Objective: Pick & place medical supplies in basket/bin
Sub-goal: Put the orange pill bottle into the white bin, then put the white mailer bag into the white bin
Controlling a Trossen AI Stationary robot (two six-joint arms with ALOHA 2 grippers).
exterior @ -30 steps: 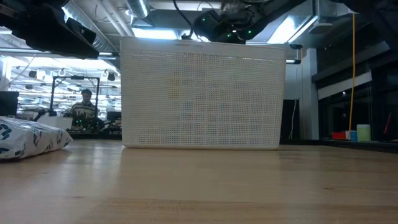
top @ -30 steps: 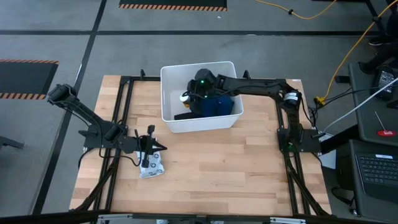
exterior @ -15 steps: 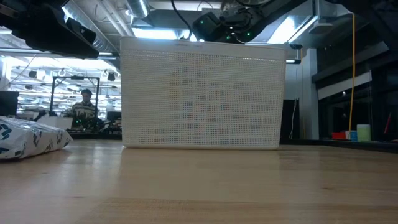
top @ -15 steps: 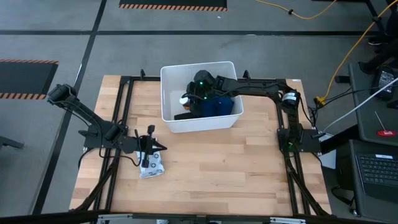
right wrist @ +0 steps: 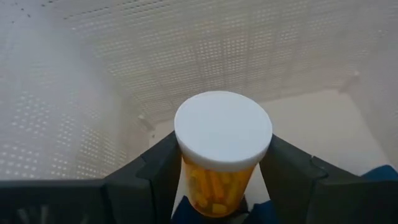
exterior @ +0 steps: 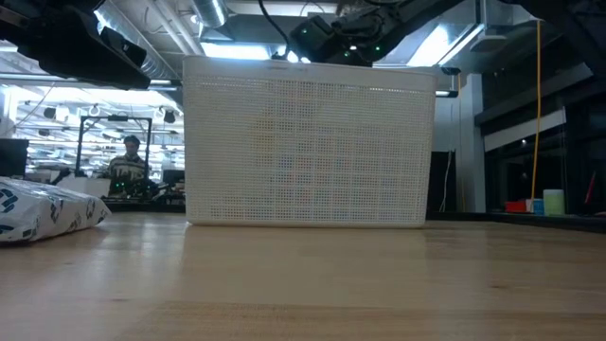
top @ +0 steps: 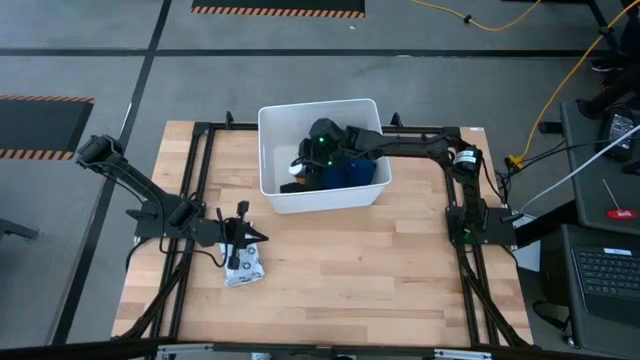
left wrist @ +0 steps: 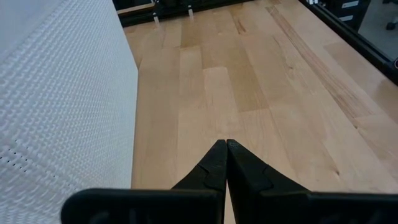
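The white tub stands at the table's middle, toward the far side. My right gripper reaches into it from the right and holds the tiny orange bottle with the white cap. The dark-blue cloth and the black oblong lie on the tub's floor. The white dotted packet lies flat on the table by the left edge, just near of my left gripper, which is shut and touches nothing. In the low view the packet sits left of the tub. My right gripper pinches the orange bottle's body just below the cap between its two fingers, one on each side. The bottle lies along the fingers, cap pointing toward the wrist. It is held clear of the tub's floor, near the tub's left wall.
The tub's perforated wall rises close beside my left gripper's line of sight. Bare wood stretches across the near and right parts of the table. A black frame runs along the table's left and right sides. A person stands far behind the table.
My right gripper has shifted slightly toward the table's left inside the tub, carrying the bottle with it and staying part open.
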